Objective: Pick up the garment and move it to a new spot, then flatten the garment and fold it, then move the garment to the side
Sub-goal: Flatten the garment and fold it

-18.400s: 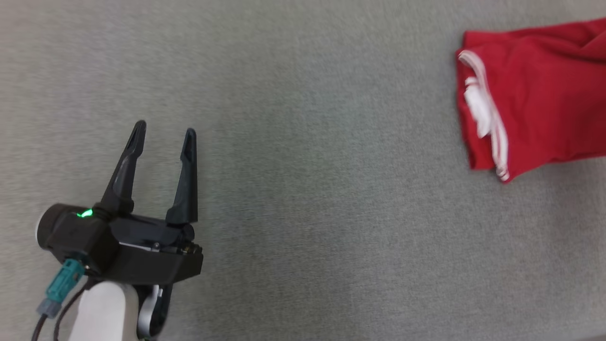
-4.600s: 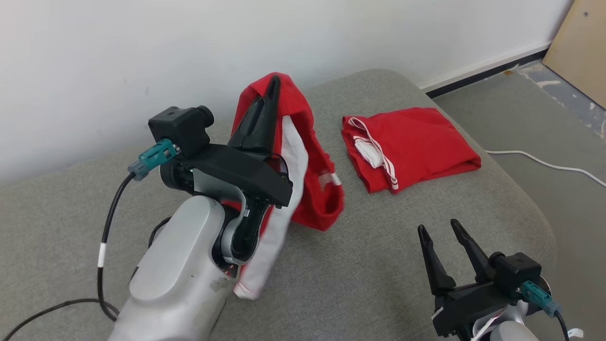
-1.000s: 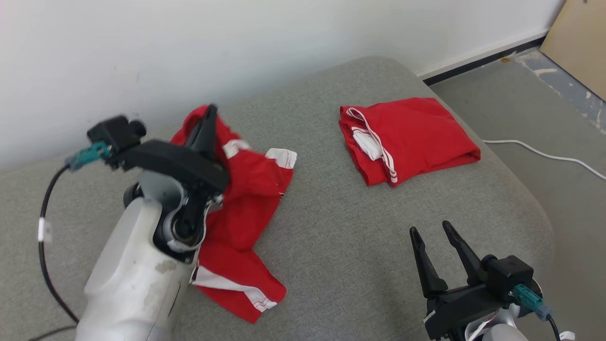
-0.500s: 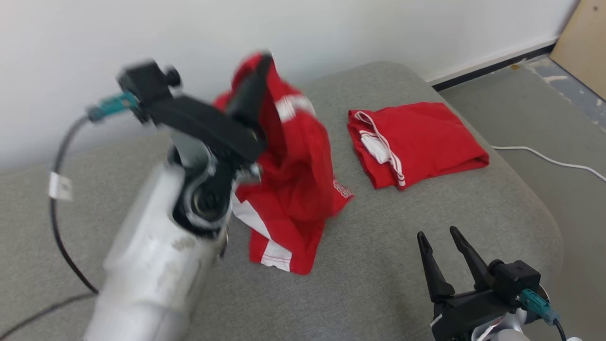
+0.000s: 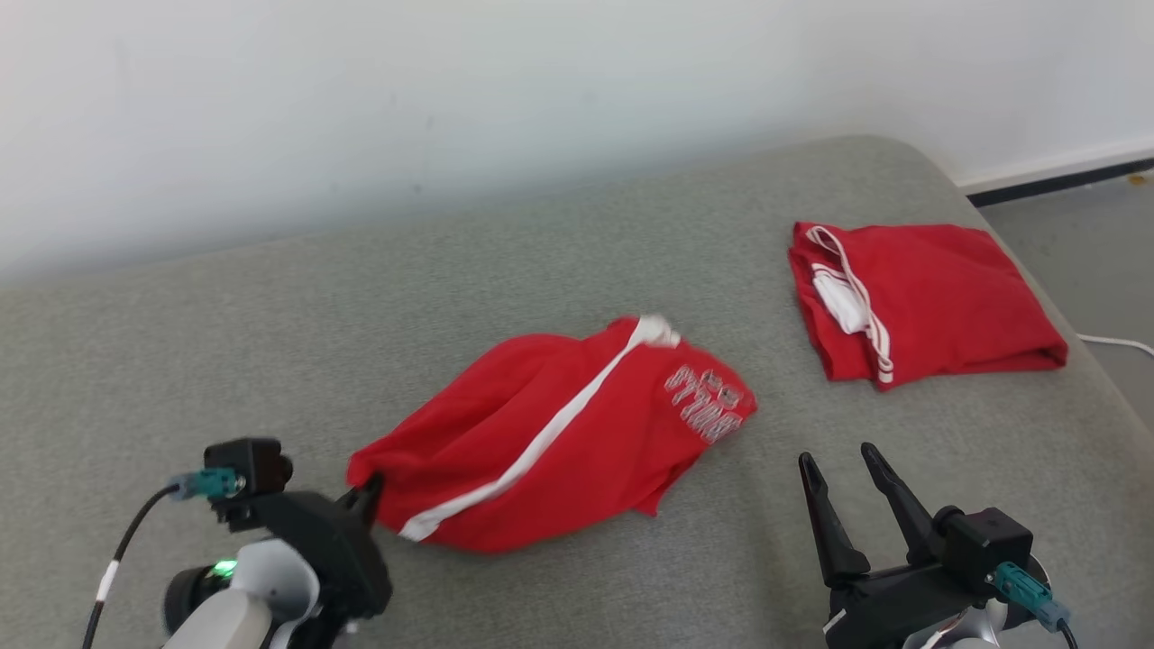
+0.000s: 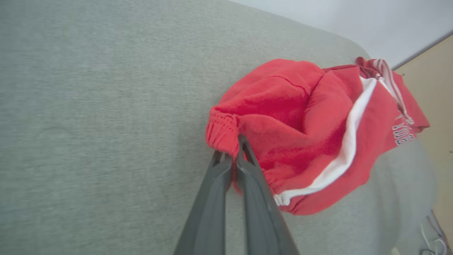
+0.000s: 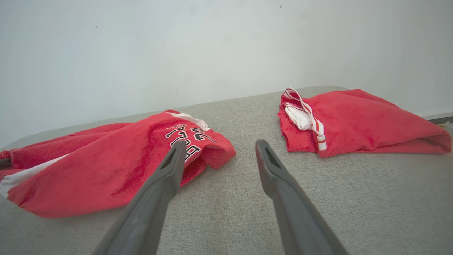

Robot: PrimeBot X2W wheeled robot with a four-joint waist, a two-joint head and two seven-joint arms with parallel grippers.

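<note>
While the left claw (image 6: 230, 150) pinches the waistband of the red garment (image 5: 550, 433), lying rumpled in the middle of the grey cushion (image 5: 270, 315), the right claw (image 5: 835, 455) hovers, fingers spread wide, near its lettered hem. Flattening likely goes best if the right claw takes that hem and both pull gently apart, clear of the folded shorts (image 5: 938, 297).

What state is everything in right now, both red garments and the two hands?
striped red garment: rumpled, lying on the cushion, waistband pinched.
folded red garment: folded, lying apart on the robot's right.
left hand: shut on the striped red garment's waistband.
right hand: open, empty.
</note>
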